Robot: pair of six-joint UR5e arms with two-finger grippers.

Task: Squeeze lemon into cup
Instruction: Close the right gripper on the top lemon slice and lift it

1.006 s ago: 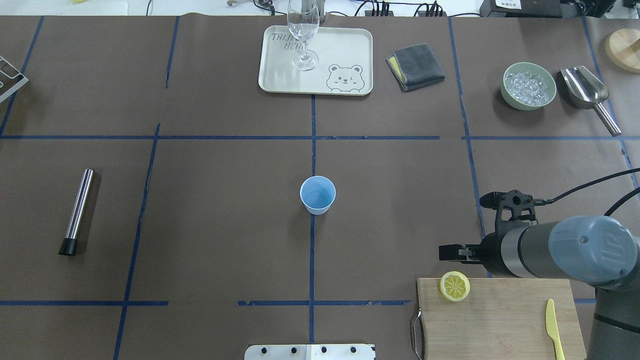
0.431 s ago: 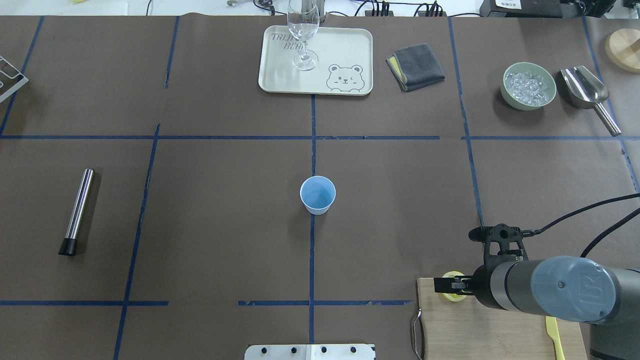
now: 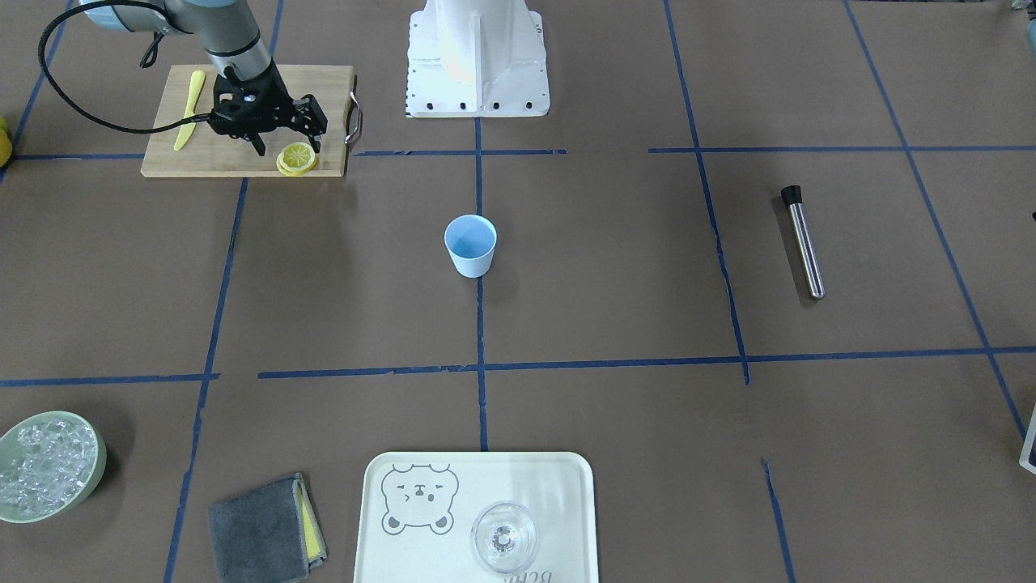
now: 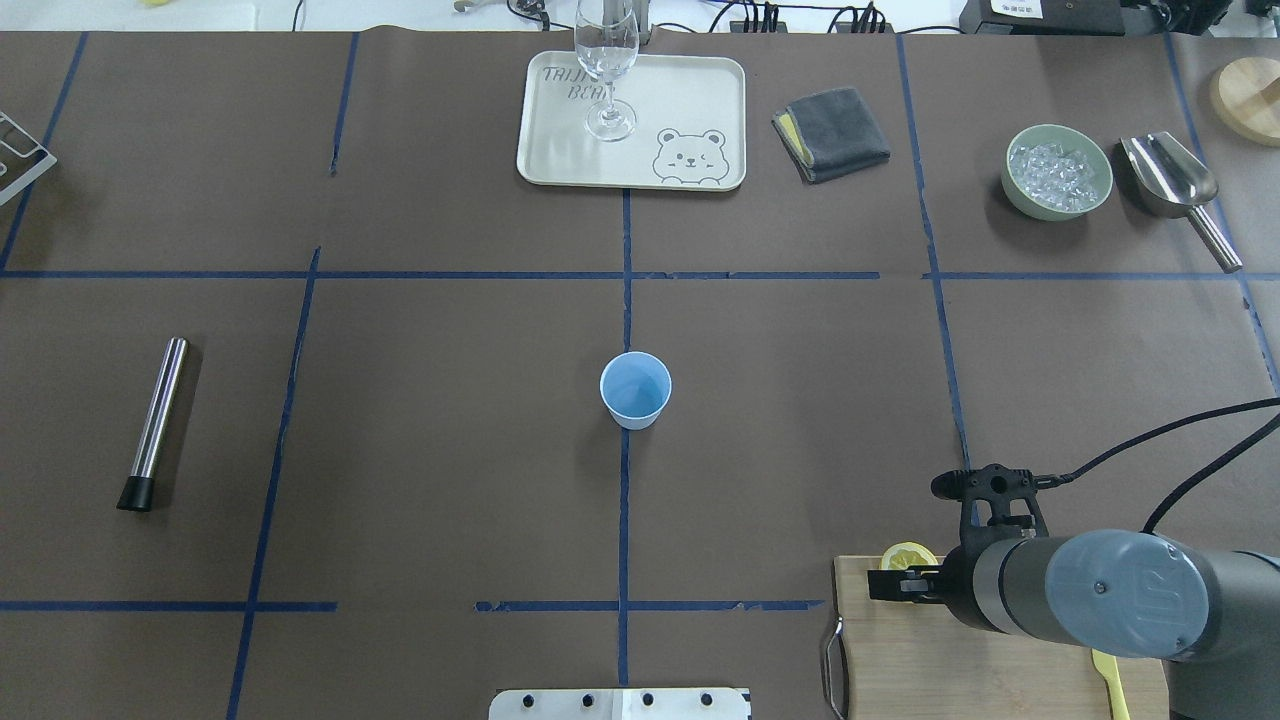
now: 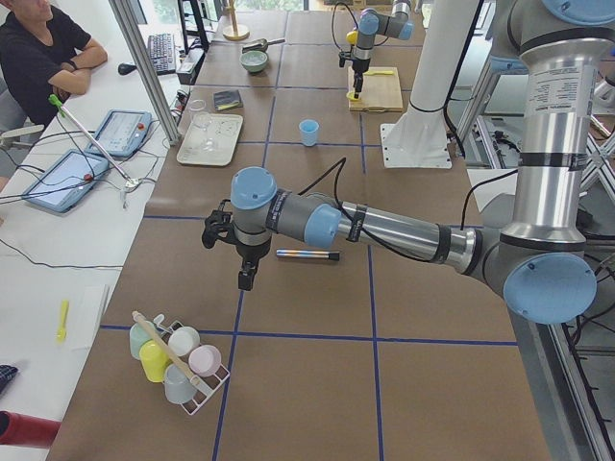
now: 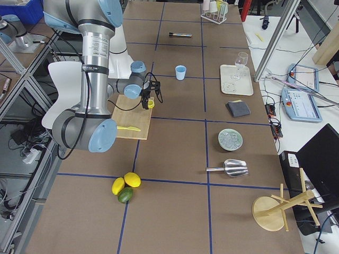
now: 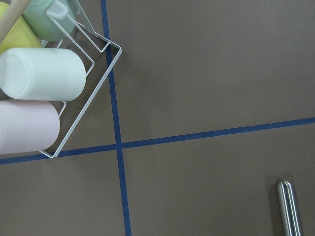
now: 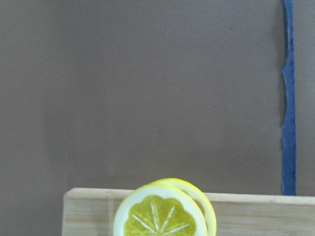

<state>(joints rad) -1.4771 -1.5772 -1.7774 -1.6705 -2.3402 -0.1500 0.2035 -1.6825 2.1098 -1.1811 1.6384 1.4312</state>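
Note:
A stack of thin yellow lemon slices [image 3: 297, 158] lies at the corner of a wooden cutting board [image 3: 227, 146]. It also shows in the right wrist view [image 8: 160, 219] and, half hidden, in the overhead view [image 4: 908, 554]. My right gripper [image 3: 287, 148] is open and hangs low over the stack, one finger on each side; in the overhead view the gripper [image 4: 888, 587] covers part of the slices. I cannot tell whether it touches them. The light-blue cup [image 4: 635, 390] stands upright mid-table, well apart [image 3: 470, 243]. My left gripper [image 5: 245, 279] shows only in the exterior left view; it is open.
A yellow plastic knife [image 3: 188, 109] lies on the board. At the far side are a tray [image 4: 690, 110] with a wine glass [image 4: 607, 70], a grey cloth [image 4: 832, 133], a green bowl [image 4: 1010, 185] of ice and a metal scoop [image 4: 1170, 175]. A steel tube [image 4: 155, 420] lies at left.
My right arm has moved toward the near edge and lowered over the cutting board. The gripper now sits over the lemon slices and hides part of them. The cup has not moved.

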